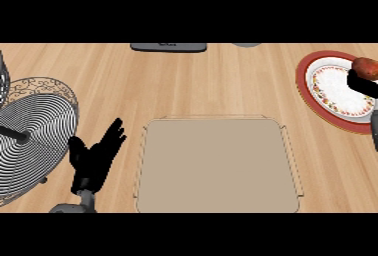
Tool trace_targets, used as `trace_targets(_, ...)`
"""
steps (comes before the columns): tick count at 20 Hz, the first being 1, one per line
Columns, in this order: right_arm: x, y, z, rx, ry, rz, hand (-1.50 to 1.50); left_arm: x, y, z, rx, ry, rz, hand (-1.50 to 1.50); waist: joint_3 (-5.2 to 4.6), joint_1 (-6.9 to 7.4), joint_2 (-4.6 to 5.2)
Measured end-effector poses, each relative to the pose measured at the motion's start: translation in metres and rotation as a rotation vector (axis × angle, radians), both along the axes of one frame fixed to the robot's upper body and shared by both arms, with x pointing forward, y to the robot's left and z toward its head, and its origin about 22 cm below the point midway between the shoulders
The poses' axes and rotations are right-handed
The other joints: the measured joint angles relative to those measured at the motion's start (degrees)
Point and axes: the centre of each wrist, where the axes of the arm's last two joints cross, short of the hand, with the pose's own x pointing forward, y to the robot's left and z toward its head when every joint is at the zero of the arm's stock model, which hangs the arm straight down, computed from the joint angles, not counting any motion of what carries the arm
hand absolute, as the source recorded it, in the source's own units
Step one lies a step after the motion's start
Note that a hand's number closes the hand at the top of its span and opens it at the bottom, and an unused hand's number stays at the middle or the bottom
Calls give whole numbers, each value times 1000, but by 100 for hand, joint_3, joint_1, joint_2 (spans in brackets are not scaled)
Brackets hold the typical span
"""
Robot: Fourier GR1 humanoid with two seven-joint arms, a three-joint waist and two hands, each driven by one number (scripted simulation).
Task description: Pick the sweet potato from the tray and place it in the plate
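The reddish-brown sweet potato [365, 67] is at the far right edge, over the upper right part of the plate [336, 90], a white plate with a red rim and a flowered band. My right hand [361, 84] shows only as black fingers just below the sweet potato, curled against it; most of the hand lies beyond the view's right edge. Whether the sweet potato touches the plate I cannot tell. The beige tray [218, 165] lies in the middle with nothing on it. My left hand [94, 155] rests open left of the tray, fingers up.
A round wire rack with black spiral rings [33, 135] stands at the left edge, close to my left hand. A dark grey object [168, 47] and a small grey one [246, 44] sit at the counter's far edge.
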Motion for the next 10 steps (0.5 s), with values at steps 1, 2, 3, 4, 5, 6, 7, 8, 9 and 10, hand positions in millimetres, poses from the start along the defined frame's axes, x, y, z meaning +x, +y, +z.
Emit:
trace_targets(1,0,-6,0,-2,-2,1,150,0,-2,-2,-4,-1,-2,0,3,9,5)
trace_targets(2,-2,-15,-1,24,32,-16,150,1,-3,-1,-5,-5,-4,0,1,36,15)
trace_targets(3,-5,-23,-3,47,73,-24,-150,2,-4,0,-4,-7,-7,0,3,63,32)
trace_targets(4,-9,-31,-7,58,124,-32,-150,3,-5,0,-3,-10,-12,0,3,86,48)
trace_targets(5,-12,-38,-10,64,177,-35,-150,4,-6,2,1,-15,-20,0,3,123,64)
trace_targets(6,-14,-42,-11,73,226,-24,-150,4,-6,2,0,-19,-22,0,3,141,69)
trace_targets(7,-16,-48,-10,89,266,-12,-150,4,-7,3,-2,-17,-24,0,4,161,75)
trace_targets(8,-17,-50,-12,101,294,-1,-150,5,-8,3,-6,-18,-32,0,6,187,90)
trace_targets(9,-18,-51,-13,116,313,17,-150,6,-7,4,-2,-17,-32,0,10,197,97)
trace_targets(10,-17,-53,-11,127,325,33,-150,7,-8,4,-1,-14,-37,0,14,215,105)
